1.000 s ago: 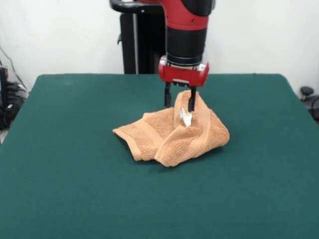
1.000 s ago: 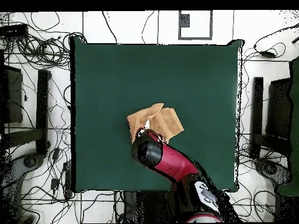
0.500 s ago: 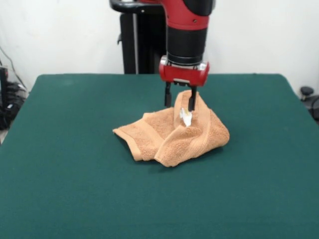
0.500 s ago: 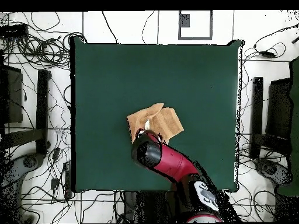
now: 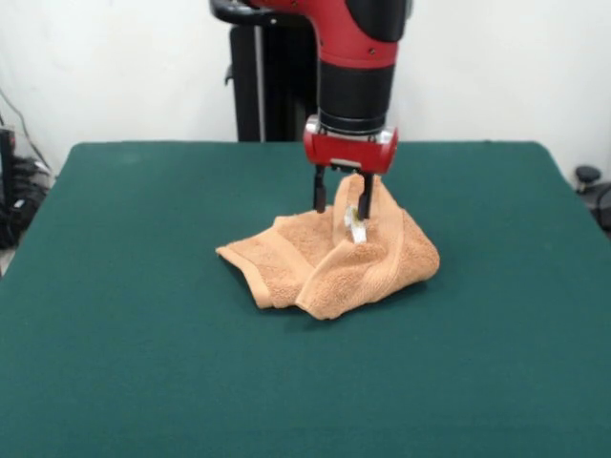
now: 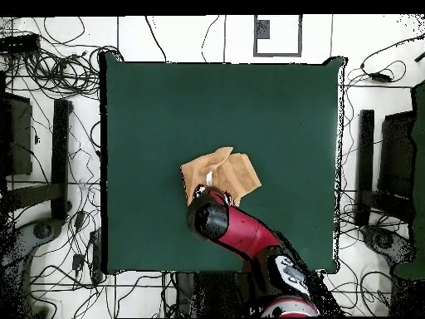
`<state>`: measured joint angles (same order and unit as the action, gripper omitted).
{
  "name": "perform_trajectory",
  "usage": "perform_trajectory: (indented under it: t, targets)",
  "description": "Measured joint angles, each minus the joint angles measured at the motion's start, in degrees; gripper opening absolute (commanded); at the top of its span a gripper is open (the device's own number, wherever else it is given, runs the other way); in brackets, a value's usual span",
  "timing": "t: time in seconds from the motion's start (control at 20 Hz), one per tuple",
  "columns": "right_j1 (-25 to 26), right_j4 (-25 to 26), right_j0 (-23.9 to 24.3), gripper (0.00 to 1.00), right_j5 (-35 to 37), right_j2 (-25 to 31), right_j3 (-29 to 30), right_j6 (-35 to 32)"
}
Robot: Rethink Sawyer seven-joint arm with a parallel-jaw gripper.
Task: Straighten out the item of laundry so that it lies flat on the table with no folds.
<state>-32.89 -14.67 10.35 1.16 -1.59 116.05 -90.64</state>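
Note:
The item of laundry (image 5: 329, 258) is a light-orange towel, crumpled in a heap near the middle of the green table (image 5: 124, 315), with a small white tag (image 5: 355, 229) showing. One part rises in a peak under the wrist. My gripper (image 5: 342, 208) points down onto that peak. Its two dark fingers (image 5: 320, 196) stand apart, the one on the right in the front view in front of the raised cloth, so it reads as open. In the overhead view the towel (image 6: 224, 173) lies just beyond the arm's head (image 6: 209, 218), which hides the gripper.
Bare green cloth (image 6: 166, 108) surrounds the towel on all sides. Cables and stands (image 6: 50, 166) lie on the floor beyond the table's edges.
The wrist has turned slightly and the fingers sit a touch lower and further left in the front view. The towel's shape has not changed.

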Motion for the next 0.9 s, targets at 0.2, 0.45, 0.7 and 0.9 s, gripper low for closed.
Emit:
perform_trajectory:
  t: [0.2,0.45,0.7,0.9]
  targets:
    - [1.47,0.95,0.0,1.0,-0.39,0.0,-0.01,0.0]
    - [2.85,1.74,0.0,1.0,-0.4,0.01,-0.02,0.0]
    - [3.28,1.8,0.0,1.0,-0.4,0.01,-0.02,0.0]
    - [3.29,1.81,0.0,1.0,-0.4,0.01,-0.02,0.0]
